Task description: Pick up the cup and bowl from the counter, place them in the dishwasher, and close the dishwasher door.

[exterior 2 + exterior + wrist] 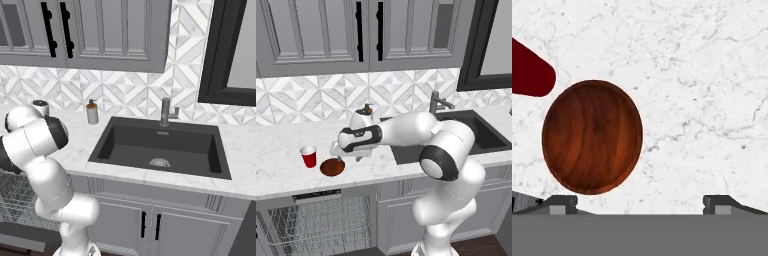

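Note:
The red cup (308, 156) stands on the marble counter (281, 177), with the low reddish-brown bowl (332, 167) just to its right. My gripper (342, 156) hangs over the counter just to the right of the bowl, pointing down. In the hand view the bowl (592, 137) lies left of centre, and the cup (529, 70) pokes in at the left edge. The gripper (641, 202) is open; its fingertips (562, 202) stand wide apart with nothing between them. Below the counter the dishwasher (321, 220) is open, its wire rack showing. The dishwasher door is not clearly seen.
A black sink (160, 145) with a grey faucet (166, 112) is set into the counter to the right. A soap dispenser (92, 112) stands by the tiled back wall. Grey cabinets (331, 30) hang above.

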{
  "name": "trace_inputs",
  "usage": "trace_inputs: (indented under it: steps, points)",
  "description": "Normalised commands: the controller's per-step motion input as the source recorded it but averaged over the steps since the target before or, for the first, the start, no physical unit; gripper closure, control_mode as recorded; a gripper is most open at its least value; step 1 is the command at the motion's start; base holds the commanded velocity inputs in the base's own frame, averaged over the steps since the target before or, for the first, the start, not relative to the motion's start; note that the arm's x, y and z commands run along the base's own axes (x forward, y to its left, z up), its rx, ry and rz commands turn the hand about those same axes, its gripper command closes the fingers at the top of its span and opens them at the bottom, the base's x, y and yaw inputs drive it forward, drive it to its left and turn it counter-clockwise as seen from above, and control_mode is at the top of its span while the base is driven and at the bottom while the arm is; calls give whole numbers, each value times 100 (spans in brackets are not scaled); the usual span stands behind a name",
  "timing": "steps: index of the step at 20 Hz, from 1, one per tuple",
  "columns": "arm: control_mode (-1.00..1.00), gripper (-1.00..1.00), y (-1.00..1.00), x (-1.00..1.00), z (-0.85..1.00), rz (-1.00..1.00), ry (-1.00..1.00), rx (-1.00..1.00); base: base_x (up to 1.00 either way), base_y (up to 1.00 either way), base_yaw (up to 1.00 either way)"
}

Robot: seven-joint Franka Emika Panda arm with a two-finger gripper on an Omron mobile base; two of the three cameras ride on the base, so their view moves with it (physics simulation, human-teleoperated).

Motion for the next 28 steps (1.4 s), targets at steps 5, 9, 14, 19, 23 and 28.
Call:
trace_inputs:
  steps: [5, 9, 14, 19, 23, 28]
  points:
    - [-100, -100, 0, 24, -19, -2, 0, 0, 0, 0, 0]
    - [-100, -100, 0, 26, -35, -5, 0, 0, 0, 0, 0]
    - [-100, -100, 14, 11, -30, -4, 0, 0, 0, 0, 0]
    - [-100, -100, 8, 3, -10, -1, 0, 0, 0, 0, 0]
    - [-100, -100, 12, 21, 0, -2, 0, 0, 0, 0, 0]
    - [-100, -100, 43, 16, -5, -3, 1, -3, 0, 0, 0]
